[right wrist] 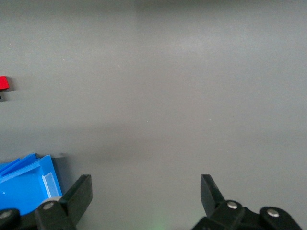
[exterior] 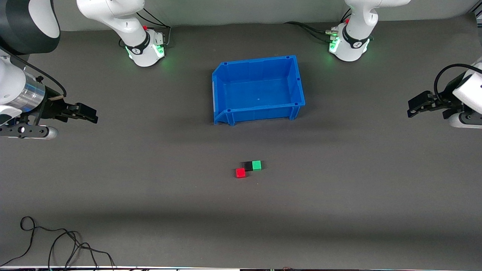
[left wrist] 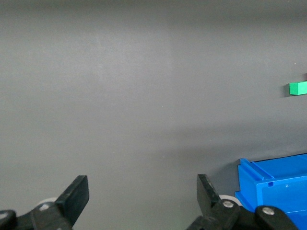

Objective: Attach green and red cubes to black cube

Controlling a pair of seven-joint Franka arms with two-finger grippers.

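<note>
The green cube (exterior: 257, 165) and the black cube (exterior: 247, 165) sit side by side and touching on the grey mat, nearer to the front camera than the blue bin (exterior: 258, 88). The red cube (exterior: 240, 172) lies against the black cube's near corner, toward the right arm's end. My left gripper (exterior: 414, 107) is open and empty, hovering at the left arm's end of the table. My right gripper (exterior: 88, 114) is open and empty at the right arm's end. The left wrist view shows the green cube (left wrist: 298, 87) past its open gripper (left wrist: 143, 194). The right wrist view shows the red cube (right wrist: 4, 83) past its open gripper (right wrist: 146, 194).
The blue bin is empty and stands between the two arm bases and the cubes; its corner shows in the left wrist view (left wrist: 278, 187) and the right wrist view (right wrist: 24, 184). A black cable (exterior: 56, 244) lies at the near edge toward the right arm's end.
</note>
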